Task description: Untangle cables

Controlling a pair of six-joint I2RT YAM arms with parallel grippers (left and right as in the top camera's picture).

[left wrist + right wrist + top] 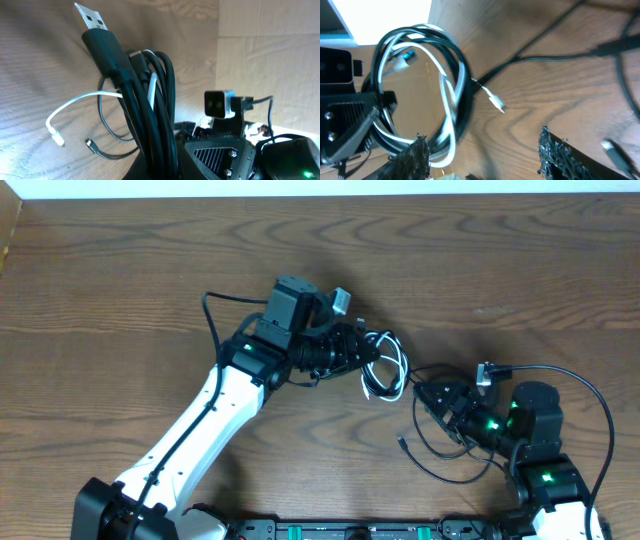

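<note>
L gripper [352, 348]: clamped tight on cable bundle [150, 115], mid-table.
Bundle: black coils w/ white cable [447, 100] threaded thru; USB plug [92, 20] sticks out past the grip.
White cable: loops out of the bundle twd R arm; its small plug end [497, 104] hangs free in the air.
R gripper [482, 142]: jaws wide apart, nothing betw. them; sits just beside the bundle, well above the wood.
Loose black cable [445, 465]: curves on table by R arm, one end free.
</note>
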